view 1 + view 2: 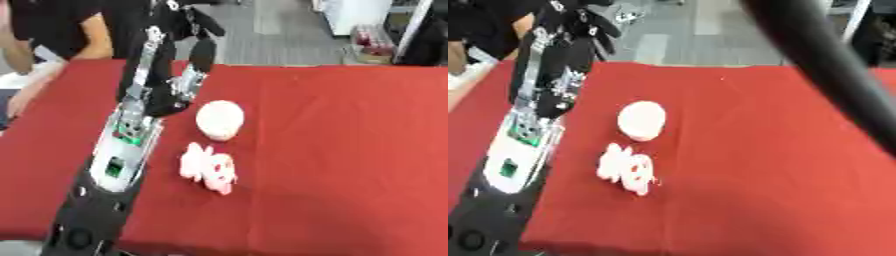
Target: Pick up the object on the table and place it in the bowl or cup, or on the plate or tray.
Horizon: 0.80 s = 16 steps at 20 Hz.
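A small pink and white soft toy point(208, 169) lies on the red table point(350, 150), a little left of centre. Just behind it stands a round white bowl point(219, 120), which looks empty. My left arm point(122, 150) reaches up from the lower left corner along the left of both. Its hand point(584, 27) hangs above the table's far left part, behind and to the left of the bowl. The fingers are relaxed and hold nothing. My right hand does not show.
A black bar, part of my right arm point(824, 65), crosses the upper right of the right eye view close to the camera. The table's far edge point(332, 66) meets a grey floor. Red cloth stretches to the right of the bowl and toy.
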Each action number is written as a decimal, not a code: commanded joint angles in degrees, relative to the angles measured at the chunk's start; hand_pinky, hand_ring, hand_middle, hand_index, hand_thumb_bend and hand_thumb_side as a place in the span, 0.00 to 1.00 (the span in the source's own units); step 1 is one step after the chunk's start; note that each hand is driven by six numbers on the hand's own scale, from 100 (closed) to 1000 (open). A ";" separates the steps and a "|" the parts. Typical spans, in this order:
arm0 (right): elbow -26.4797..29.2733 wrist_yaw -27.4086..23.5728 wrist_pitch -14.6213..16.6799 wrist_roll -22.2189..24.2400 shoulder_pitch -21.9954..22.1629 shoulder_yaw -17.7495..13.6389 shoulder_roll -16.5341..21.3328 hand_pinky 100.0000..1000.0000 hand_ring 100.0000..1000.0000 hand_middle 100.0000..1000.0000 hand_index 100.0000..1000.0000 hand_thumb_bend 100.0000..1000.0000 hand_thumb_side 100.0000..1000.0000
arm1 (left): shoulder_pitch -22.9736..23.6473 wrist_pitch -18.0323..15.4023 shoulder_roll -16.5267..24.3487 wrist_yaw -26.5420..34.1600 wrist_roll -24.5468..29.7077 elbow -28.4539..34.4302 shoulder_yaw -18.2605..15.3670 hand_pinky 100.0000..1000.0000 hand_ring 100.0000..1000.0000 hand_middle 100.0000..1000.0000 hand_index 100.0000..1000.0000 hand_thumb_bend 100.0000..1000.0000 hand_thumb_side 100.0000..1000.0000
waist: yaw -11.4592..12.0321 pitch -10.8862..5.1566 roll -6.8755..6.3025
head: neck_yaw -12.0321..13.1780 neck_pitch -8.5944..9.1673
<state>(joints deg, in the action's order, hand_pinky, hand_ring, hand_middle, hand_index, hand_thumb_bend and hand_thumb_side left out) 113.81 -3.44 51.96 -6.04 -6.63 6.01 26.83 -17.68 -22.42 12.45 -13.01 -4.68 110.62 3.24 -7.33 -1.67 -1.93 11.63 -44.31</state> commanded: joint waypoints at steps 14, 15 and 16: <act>0.78 0.39 0.01 0.12 -0.62 -0.13 1.29 0.42 0.55 0.79 0.83 0.00 0.82 | -0.94 2.82 0.95 -7.01 12.32 -1.27 -0.25 0.25 0.50 0.60 0.79 0.12 0.66 | -0.10 -0.43 0.29 | 0.35 0.19; 0.78 0.43 0.01 0.17 -0.60 -0.10 1.25 0.42 0.55 0.79 0.83 0.00 0.82 | -0.99 3.48 0.87 -9.77 17.71 -1.56 -0.34 0.26 0.52 0.61 0.79 0.11 0.68 | -0.08 -0.40 0.31 | 0.34 0.19; 0.78 0.47 0.01 0.22 -0.59 -0.06 1.22 0.42 0.55 0.79 0.83 0.00 0.82 | -0.97 4.09 0.86 -12.38 23.28 -1.87 -0.40 0.28 0.53 0.62 0.79 0.10 0.71 | -0.06 -0.36 0.31 | 0.33 0.19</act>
<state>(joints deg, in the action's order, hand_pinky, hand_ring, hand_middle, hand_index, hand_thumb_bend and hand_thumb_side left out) 113.81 -3.13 51.97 -5.96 -6.62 6.07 26.83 -17.70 -18.89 12.49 -22.70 13.84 108.49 3.20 -7.40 -1.67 -1.93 11.63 -44.31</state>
